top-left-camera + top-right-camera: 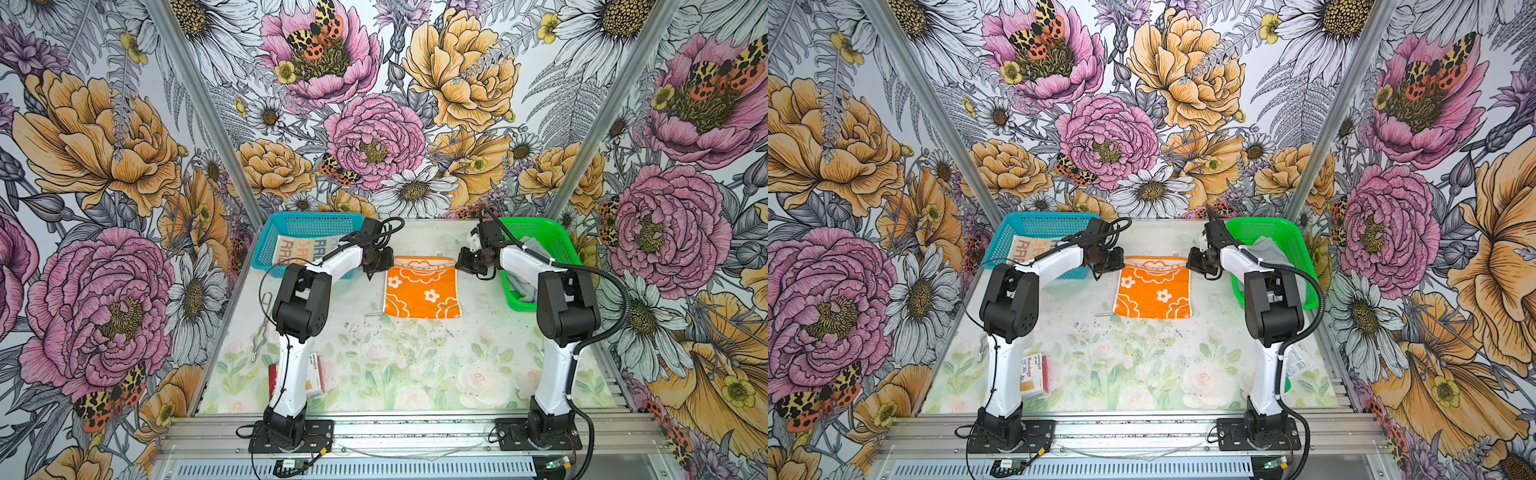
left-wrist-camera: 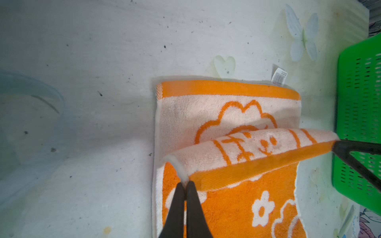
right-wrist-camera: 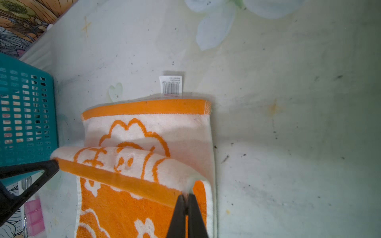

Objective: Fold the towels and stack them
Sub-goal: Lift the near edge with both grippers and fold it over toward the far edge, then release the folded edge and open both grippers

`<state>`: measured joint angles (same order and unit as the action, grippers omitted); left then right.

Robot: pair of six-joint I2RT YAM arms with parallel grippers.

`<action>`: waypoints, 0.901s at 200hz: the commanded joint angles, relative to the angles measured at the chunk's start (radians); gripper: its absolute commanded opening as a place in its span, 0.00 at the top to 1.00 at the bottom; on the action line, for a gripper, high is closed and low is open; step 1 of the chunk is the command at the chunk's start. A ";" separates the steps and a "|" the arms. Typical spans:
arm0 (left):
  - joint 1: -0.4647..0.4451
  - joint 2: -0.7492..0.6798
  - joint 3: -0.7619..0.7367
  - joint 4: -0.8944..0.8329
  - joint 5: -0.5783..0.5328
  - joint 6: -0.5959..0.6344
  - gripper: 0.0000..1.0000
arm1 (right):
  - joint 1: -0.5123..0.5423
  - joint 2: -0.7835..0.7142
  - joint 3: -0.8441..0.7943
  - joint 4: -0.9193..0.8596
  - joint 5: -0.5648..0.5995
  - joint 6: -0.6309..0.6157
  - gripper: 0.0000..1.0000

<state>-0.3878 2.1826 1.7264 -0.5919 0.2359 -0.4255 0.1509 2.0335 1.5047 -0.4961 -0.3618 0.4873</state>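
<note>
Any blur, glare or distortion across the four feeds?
Both top views: sharp, evenly lit, wide-angle splay in the frame posts. Left wrist view: orange towel crisp, its lifted edge soft near the left pincer. Right wrist view: barcode tag legible, table darkens away from the towel.

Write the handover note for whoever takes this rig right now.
Left gripper: shut on one corner of the orange towel with white flowers.
Right gripper: shut on the other corner of the same raised edge.
The orange towel lies at the table's centre, the held edge short of its far hem: fold unfinished.
The cream "RABBIT" towel is in the blue plastic basket; the plain grey towel is bunched in the green plastic basket.
Nothing is stacked yet.
Left to do: finish this fold, fold the grey towel, stack all three.
</note>
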 commanded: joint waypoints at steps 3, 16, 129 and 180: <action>0.010 0.005 0.045 0.003 -0.027 0.022 1.00 | -0.006 0.035 0.060 0.012 -0.025 -0.016 1.00; 0.014 0.012 0.056 0.001 -0.031 0.024 1.00 | -0.006 0.046 0.075 0.012 -0.022 -0.016 1.00; -0.006 -0.028 0.242 -0.107 -0.091 0.113 0.63 | 0.019 -0.108 0.007 0.010 -0.012 -0.057 0.56; -0.083 -0.245 -0.126 -0.101 -0.152 0.115 0.68 | 0.087 -0.316 -0.300 0.016 0.027 0.017 0.61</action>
<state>-0.4229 2.0289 1.7512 -0.6624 0.1555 -0.3332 0.1970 1.7664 1.3064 -0.4782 -0.3614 0.4709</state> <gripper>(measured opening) 0.348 0.406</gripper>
